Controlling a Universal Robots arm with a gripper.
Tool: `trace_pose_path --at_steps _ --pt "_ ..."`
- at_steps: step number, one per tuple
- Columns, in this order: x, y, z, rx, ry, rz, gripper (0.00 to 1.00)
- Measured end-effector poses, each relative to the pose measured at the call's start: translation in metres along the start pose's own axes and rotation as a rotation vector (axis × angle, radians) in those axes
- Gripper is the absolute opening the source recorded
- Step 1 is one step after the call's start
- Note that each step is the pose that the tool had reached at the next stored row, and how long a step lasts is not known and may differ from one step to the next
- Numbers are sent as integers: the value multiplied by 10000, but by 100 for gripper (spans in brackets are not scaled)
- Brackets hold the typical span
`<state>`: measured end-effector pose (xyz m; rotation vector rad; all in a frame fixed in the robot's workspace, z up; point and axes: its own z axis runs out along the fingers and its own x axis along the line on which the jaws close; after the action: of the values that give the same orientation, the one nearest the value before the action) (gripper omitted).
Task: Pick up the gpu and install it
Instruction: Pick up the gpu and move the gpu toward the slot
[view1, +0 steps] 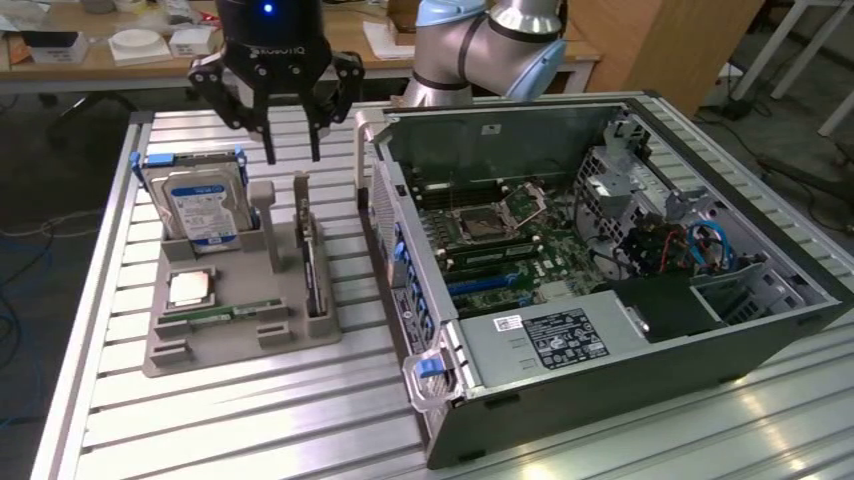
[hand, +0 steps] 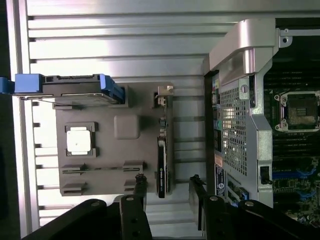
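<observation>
The gripper (view1: 294, 158) hangs with its fingers spread wide and has hold of nothing. Just below it, the gpu (view1: 310, 265) stands on its edge in a slot of the grey holder tray (view1: 227, 350). To one side of the gripper stands the hard drive (view1: 200, 205), and to the other side the open computer case (view1: 574, 400).

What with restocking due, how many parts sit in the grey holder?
4: hard drive upright at the back, CPU flat, memory stick in front, gpu on edge nearest the case.
</observation>
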<state>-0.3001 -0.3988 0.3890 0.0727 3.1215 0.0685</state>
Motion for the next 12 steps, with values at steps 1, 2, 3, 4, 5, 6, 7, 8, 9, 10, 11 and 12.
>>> trace_pose_path --at_steps 1,2,3,4,5,6,7,8,9,10,11,12 --pt "0 0 1 -1 8 -190 47" --pt "0 0 3 -2 14 -350 47" --pt "-1 0 6 -2 20 -477 47" --pt "-1 -1 9 -3 23 -549 47" --pt "0 -2 23 -6 20 -557 47" --pt "0 -2 40 -13 22 -558 47" --pt "0 -3 59 -18 23 -558 47" --pt "1 -4 75 -20 23 -558 47" --pt "1 -4 89 -21 25 -558 47" --pt "1 -5 105 -22 26 -557 47" --pt "2 -6 120 -22 30 -557 47" --pt "2 -6 136 -22 34 -557 47"
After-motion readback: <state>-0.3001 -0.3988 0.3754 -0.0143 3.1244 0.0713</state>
